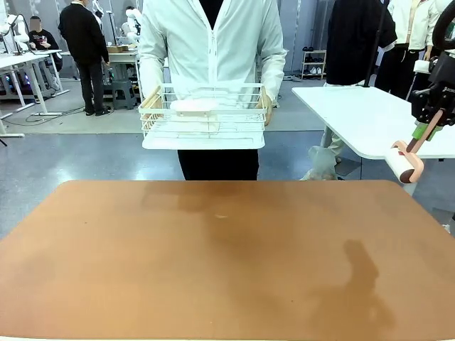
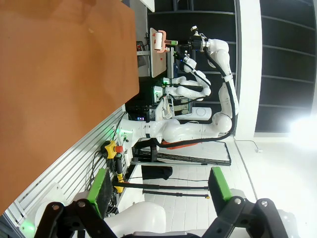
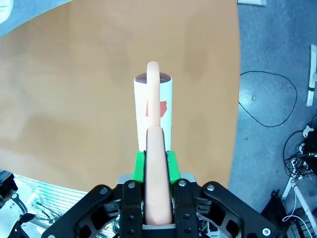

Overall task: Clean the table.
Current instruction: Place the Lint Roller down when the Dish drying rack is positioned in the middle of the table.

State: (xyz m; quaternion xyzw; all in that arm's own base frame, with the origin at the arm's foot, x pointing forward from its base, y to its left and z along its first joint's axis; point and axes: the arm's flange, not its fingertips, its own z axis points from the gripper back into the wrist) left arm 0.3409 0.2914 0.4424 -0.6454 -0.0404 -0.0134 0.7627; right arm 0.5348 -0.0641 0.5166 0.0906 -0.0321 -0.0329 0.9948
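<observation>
The table (image 1: 213, 270), a wide reddish-brown top with rounded corners, spans the near half of the front view, with a small pale speck (image 1: 222, 216) near its middle. At its far side stands a person (image 1: 213, 42) in a pale zipped jacket, holding a white wire basket (image 1: 205, 114) with wooden handles by both ends, above the floor just beyond the table's far edge; something whitish lies in the basket, but what it is cannot be told. The right gripper (image 1: 435, 117) hangs in the air over the table's far right corner, clenched on the pink handle of a lint roller (image 1: 407, 162), whose white roll points down and to the left, clear of the tabletop. In the right wrist view the green pads (image 3: 140, 166) press the handle from both sides, with the roll ahead of them against the brown surface. The left gripper (image 2: 159, 184) is released, its two green pads well apart with nothing between them, and the table's edge lies beyond it at the upper left. A white-topped table (image 1: 355, 114) stands behind on the right.
</observation>
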